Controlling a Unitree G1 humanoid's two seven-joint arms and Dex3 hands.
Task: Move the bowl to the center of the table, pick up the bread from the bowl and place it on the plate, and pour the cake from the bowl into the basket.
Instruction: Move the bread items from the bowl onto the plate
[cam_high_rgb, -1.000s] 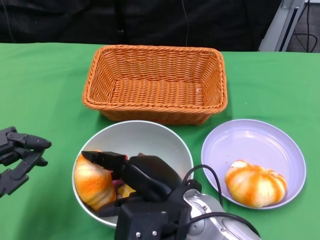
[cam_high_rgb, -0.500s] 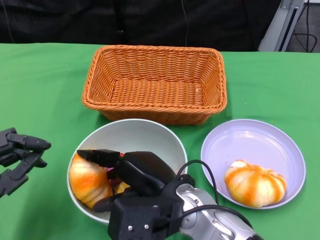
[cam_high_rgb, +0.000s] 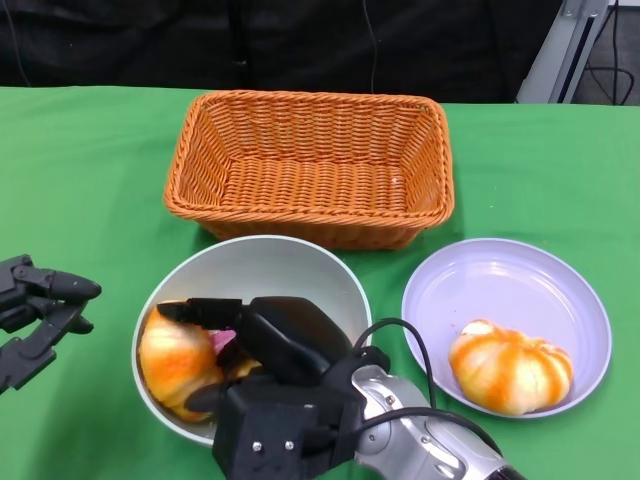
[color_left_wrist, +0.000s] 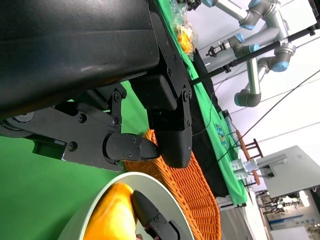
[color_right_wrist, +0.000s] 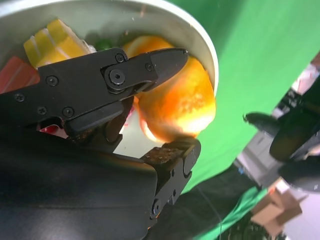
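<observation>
Orange bread (cam_high_rgb: 175, 362), between the right robot hand's fingers, has slid left with the bowl (cam_high_rgb: 270, 272); left robot hand (cam_high_rgb: 38, 318) empty, fingers closed

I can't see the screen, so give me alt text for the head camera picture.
The robot's right hand reaches into a pale bowl, its fingers around an orange bread roll. Behind the bowl sits a wicker basket; beside it, a lilac plate holds another roll. The left hand waits empty above the green table.
</observation>
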